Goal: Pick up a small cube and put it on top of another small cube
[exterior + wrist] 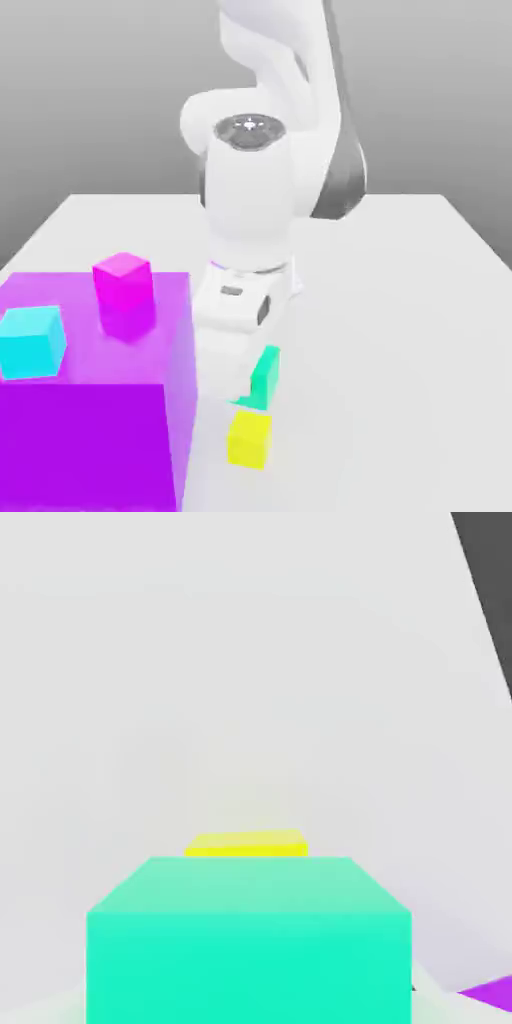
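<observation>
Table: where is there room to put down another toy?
The white table is bare across the exterior view's right, and behind the purple block. It is crowded beside that block, where the gripper, teal cube and yellow cube sit.

White table, big purple block standing on it at the exterior view's left near corner, small yellow cube resting on it just beside the block, green cube right behind the yellow one
</observation>
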{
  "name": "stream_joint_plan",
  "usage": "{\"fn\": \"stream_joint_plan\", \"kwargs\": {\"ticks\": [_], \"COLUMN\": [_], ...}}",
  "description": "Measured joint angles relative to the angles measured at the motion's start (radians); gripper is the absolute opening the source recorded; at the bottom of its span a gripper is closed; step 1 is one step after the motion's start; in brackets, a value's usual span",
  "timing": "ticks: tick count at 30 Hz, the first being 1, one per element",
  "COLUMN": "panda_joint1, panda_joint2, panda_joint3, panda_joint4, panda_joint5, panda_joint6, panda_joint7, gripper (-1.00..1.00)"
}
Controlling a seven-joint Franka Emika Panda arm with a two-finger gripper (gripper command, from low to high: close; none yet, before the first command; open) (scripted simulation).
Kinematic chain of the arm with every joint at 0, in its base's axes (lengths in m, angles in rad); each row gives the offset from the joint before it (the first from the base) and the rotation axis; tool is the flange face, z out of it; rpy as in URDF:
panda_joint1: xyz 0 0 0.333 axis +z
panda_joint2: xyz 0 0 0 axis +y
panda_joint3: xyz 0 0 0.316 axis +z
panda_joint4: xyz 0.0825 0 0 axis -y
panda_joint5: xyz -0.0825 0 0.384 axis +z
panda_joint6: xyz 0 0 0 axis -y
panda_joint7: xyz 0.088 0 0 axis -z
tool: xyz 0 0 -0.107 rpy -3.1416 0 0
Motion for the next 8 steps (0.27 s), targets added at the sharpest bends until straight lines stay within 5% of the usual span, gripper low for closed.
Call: {"fn": "stream_joint_plan", "kwargs": {"ticks": [5, 6, 8], "panda_joint1": [-0.023, -0.027, -0.027], "panda_joint2": [0.115, 0.128, 0.128], "panda_joint3": [0.038, 0.043, 0.043], "panda_joint4": [0.002, 0.002, 0.002], "panda_joint5": [0.089, 0.099, 0.099], "panda_joint6": [0.105, 0.117, 0.117], "panda_joint7": [-0.064, -0.071, -0.071], "gripper": [-1.0, 1.0, 1.0]}}
